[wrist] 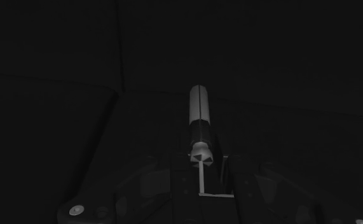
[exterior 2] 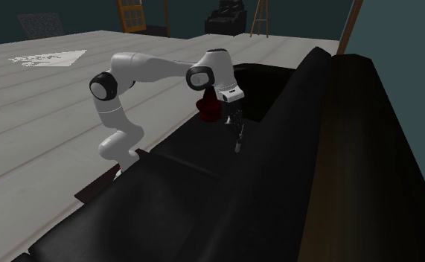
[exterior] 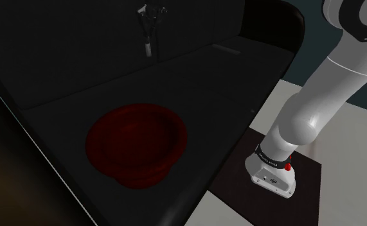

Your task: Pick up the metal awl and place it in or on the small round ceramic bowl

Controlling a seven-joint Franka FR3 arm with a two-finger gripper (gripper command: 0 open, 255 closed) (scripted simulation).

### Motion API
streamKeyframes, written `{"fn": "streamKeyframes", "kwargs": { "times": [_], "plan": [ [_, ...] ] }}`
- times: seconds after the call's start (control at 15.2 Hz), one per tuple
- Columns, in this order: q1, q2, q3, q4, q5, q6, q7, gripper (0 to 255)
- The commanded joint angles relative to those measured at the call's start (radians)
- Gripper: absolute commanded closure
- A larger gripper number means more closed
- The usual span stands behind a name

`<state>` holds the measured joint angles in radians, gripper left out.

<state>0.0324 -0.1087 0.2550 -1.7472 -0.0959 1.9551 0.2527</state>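
Note:
A dark red round bowl (exterior: 137,146) sits on the black sofa seat (exterior: 227,83); it also shows behind the arm in the second exterior view (exterior 2: 209,109). The awl (exterior: 148,42) hangs handle-down in the air above the seat, up near the backrest and well beyond the bowl. My gripper (exterior: 151,13) is shut on its thin metal shaft. The second exterior view has the gripper (exterior 2: 235,116) with the awl (exterior 2: 238,138) dangling below it, beside the bowl. In the wrist view the grey handle (wrist: 199,121) points away from the gripper (wrist: 202,177).
The sofa's backrest (exterior: 79,32) rises behind the awl and its armrest (exterior: 272,26) closes the seat's far end. My stand (exterior: 272,174) sits on a dark mat on the pale floor (exterior 2: 47,112). Dark furniture (exterior 2: 225,18) stands far off.

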Motion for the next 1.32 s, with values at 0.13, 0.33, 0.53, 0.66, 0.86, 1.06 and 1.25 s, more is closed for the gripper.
{"fn": "streamKeyframes", "kwargs": {
  "times": [0.13, 0.33, 0.53, 0.66, 0.86, 1.06, 1.25],
  "plan": [
    [0.0, 0.01, 0.001, 0.065, -0.001, -0.055, -0.005, 255],
    [0.0, 0.022, 0.002, 0.119, -0.003, -0.098, -0.007, 255],
    [0.001, 0.036, 0.004, 0.177, -0.006, -0.142, -0.009, 255],
    [0.002, 0.047, 0.005, 0.217, -0.009, -0.172, -0.009, 255],
    [0.004, 0.066, 0.008, 0.282, -0.014, -0.218, -0.01, 255],
    [0.006, 0.089, 0.012, 0.352, -0.021, -0.266, -0.011, 255],
    [0.017, 0.083, 0.023, 0.367, -0.026, -0.289, 0.009, 255]
  ]
}}
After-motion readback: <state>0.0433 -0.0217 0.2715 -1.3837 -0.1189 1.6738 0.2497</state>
